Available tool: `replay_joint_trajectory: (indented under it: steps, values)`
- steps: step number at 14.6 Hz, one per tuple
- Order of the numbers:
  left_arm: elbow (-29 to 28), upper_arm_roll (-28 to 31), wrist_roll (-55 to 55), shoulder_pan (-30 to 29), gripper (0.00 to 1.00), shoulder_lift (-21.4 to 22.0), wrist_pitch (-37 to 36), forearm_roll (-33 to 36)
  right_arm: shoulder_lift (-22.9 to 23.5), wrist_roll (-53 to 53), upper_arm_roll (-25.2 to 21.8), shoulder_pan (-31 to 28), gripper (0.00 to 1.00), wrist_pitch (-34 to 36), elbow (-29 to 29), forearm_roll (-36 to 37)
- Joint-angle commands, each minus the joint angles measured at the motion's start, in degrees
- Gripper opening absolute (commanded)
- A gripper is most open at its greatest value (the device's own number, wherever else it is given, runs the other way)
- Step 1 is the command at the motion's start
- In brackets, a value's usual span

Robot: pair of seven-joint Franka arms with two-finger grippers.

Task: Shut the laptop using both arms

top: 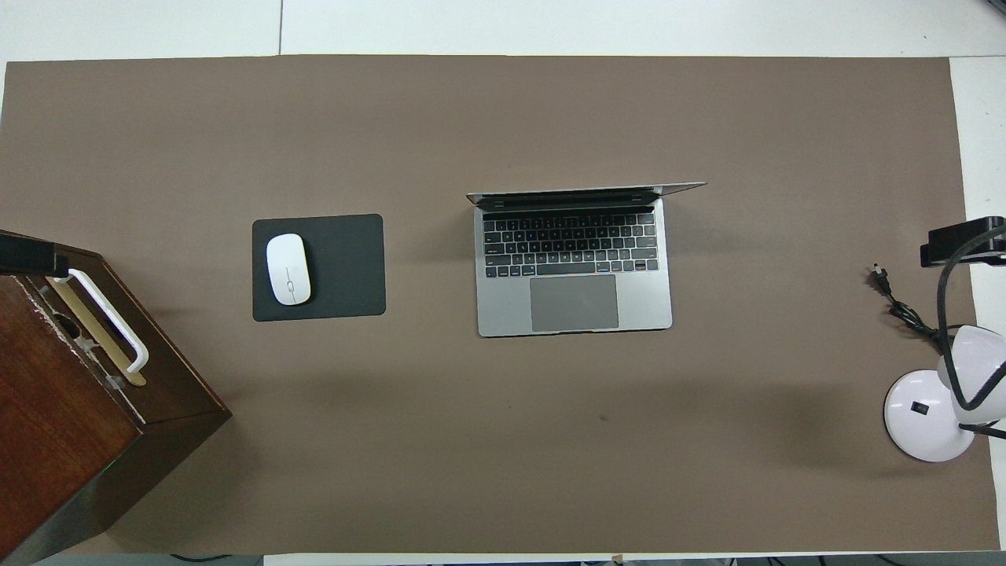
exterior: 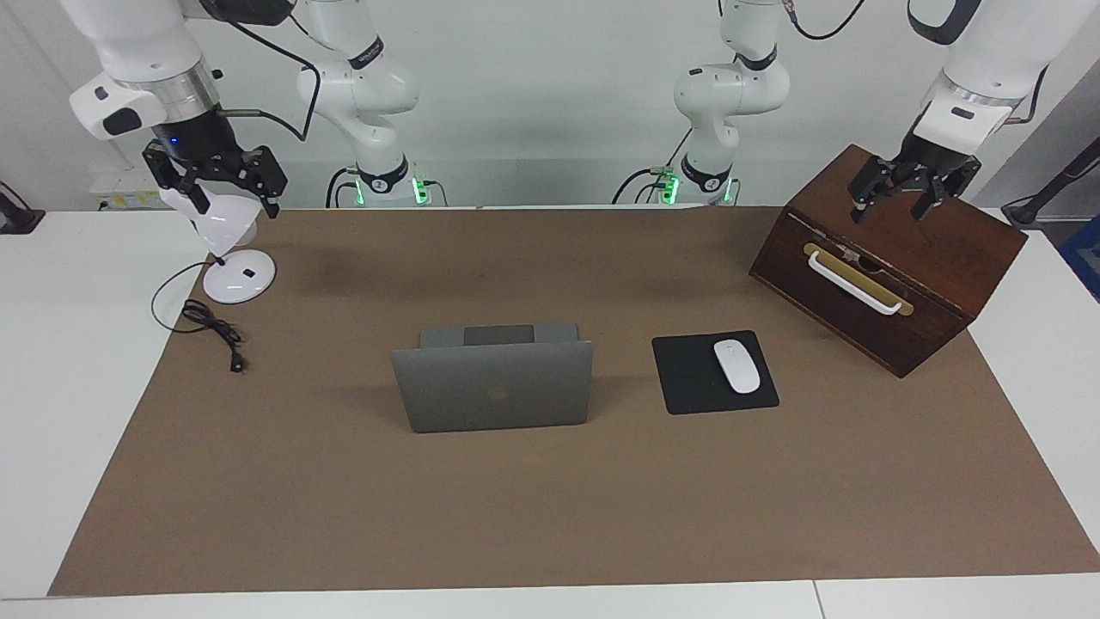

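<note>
Lighting even, bright, diffuse from above in both views. Shadows soft: a faint one beside the laptop (exterior: 492,384) on the mat (exterior: 550,516), a darker one along the box (top: 86,393) base in the overhead view, and broad blurry patches on the mat at the robots' edge. Mild glare on the lamp (top: 931,409) base. White bench (exterior: 60,361) margins near overexposed. Focus sharp throughout; no obvious edge distortion.

No text, number or label you can read anywhere, only a dark apple logo at the centre of the laptop (exterior: 493,387) lid, keyboard legends too small for you to make out
</note>
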State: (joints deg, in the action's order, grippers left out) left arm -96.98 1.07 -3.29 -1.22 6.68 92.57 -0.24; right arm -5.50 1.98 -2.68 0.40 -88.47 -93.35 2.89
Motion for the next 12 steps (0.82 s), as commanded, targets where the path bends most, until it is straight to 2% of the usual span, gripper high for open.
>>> replay_joint_trajectory:
  steps: [1, 12]
  values:
    - [-0.93, -0.19, 0.48, -0.45, 1.00, 0.97, 0.42, -0.03, -1.27, -1.10, 0.05, -0.04, 1.00, -1.01, -1.66, 1.24]
    - [-0.93, -0.10, 0.57, -0.54, 1.00, 0.97, 1.12, 0.06, -1.18, -1.10, 0.05, -0.04, 1.00, -1.36, -1.66, 1.15]
